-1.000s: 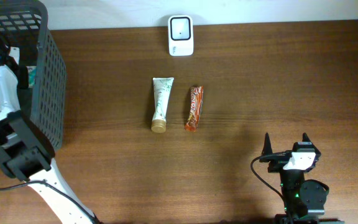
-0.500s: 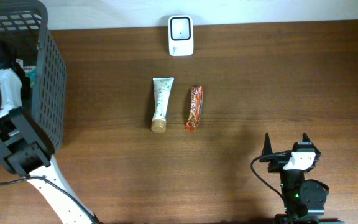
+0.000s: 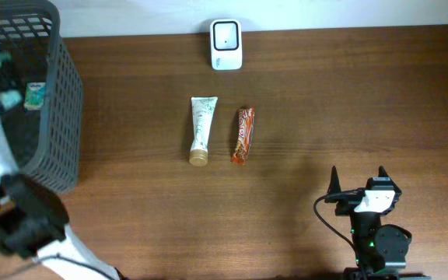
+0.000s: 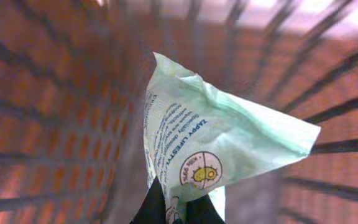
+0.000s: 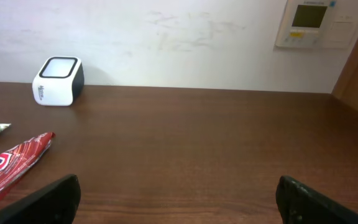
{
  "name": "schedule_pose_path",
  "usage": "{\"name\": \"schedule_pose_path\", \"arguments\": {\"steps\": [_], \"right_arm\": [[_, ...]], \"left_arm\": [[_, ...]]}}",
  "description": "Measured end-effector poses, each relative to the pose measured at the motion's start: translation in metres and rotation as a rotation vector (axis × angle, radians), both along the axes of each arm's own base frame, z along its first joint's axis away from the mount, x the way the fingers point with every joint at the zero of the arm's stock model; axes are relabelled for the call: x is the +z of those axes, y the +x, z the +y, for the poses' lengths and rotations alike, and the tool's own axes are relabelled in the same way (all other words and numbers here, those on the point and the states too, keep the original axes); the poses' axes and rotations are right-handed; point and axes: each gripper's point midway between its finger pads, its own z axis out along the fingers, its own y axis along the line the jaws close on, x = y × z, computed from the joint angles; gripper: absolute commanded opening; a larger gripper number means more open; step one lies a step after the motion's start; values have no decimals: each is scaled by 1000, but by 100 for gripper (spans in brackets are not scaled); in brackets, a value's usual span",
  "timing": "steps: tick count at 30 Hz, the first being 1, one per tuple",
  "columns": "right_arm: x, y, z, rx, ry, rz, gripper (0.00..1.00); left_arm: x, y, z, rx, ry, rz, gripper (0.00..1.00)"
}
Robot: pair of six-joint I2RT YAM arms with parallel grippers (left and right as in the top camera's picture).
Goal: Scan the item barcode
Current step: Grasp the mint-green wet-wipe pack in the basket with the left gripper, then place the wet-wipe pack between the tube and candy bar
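Swinging further over the basket (image 3: 62, 117), the left gripper (image 4: 171, 206) has just snapped shut on a pale green packet (image 4: 219, 143) and pinches its lower edge. Both are inside the basket walls, well left of the scanner (image 3: 226, 33). The pick looks made, so lifting the packet out is likely next. A tube (image 3: 201, 128) and a red bar (image 3: 243, 134) lie side by side near the scanner, on the robot's side. Further right, well apart from the scanner, the right gripper (image 3: 358, 177) rests wide open and empty.
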Motion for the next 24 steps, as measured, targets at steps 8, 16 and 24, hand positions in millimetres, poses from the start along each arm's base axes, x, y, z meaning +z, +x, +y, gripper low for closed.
{"name": "schedule_pose_path", "arguments": {"steps": [8, 16, 24], "right_arm": [[0, 0, 0, 0, -1, 0, 99], [0, 0, 0, 0, -1, 0, 99], [0, 0, 0, 0, 0, 0, 99]], "left_arm": [[199, -32, -99, -221, -213, -540, 0], [254, -58, -173, -376, -627, -666, 0], [249, -81, -277, -505, -1057, -452, 4]]}}
